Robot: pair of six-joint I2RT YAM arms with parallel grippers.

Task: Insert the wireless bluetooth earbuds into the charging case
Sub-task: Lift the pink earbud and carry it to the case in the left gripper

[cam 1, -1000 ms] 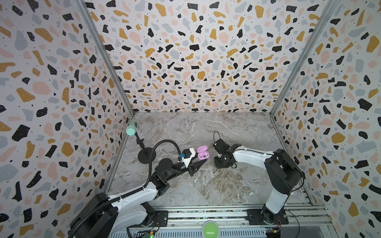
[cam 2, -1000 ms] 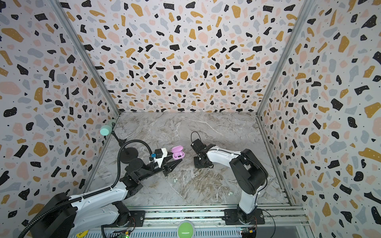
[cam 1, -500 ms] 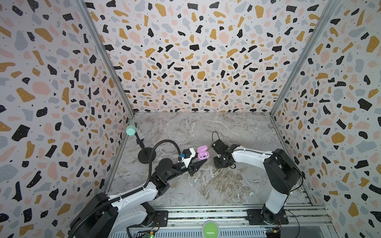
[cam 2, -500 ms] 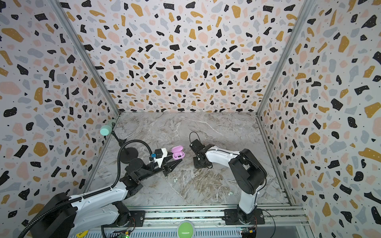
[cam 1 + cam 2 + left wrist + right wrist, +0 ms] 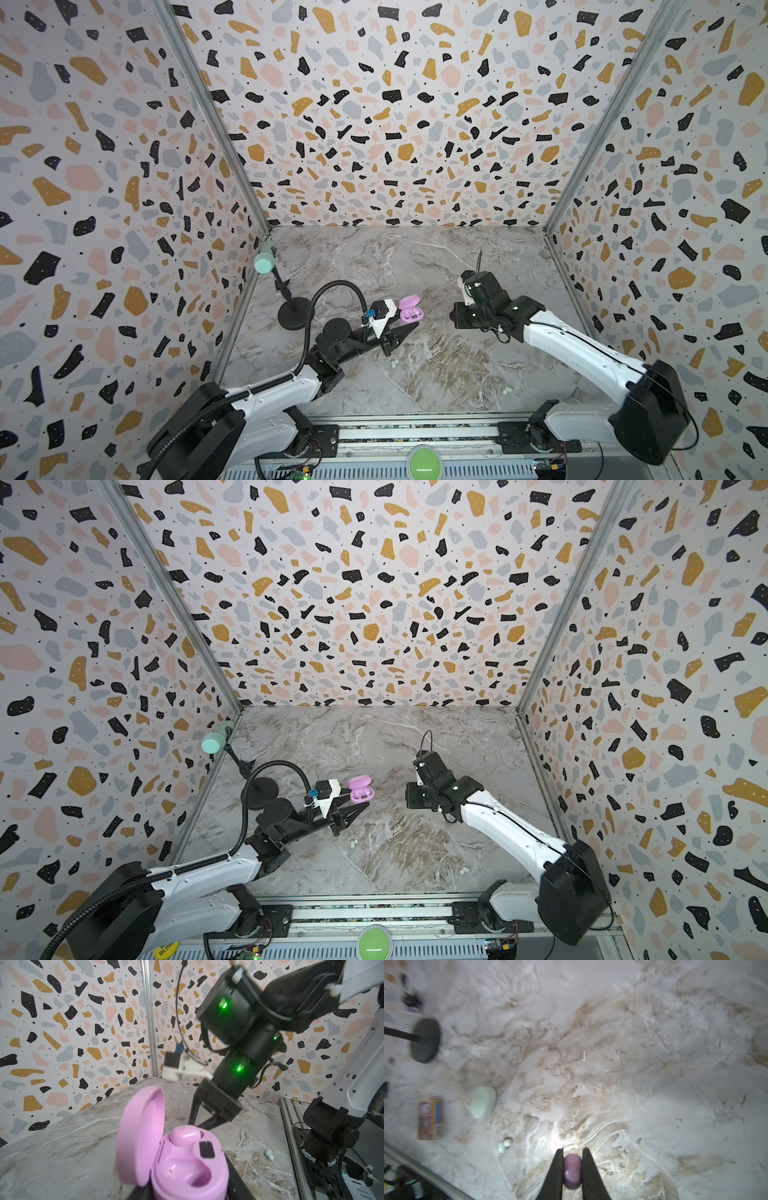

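**mk:** Where was the lilac bud (image 5: 572, 1169) at that point?

**jo:** Pinched between the right fingers (image 5: 556, 1174), just right of the pink case (image 5: 410, 309). The left fingers (image 5: 239, 1186) were clamped on that case, lid up, one slot filled and one empty.

**mk:** Tricky to hold?

**jo:** I'd guess so. It looked tiny, light, hard and glossy, so probably slippery. The fingers had it across its narrow sides, which seemed right. Squeeze harder and it'd likely squirt out. A mint bud (image 5: 506, 390) lay loose on the near bench (image 5: 415, 266).
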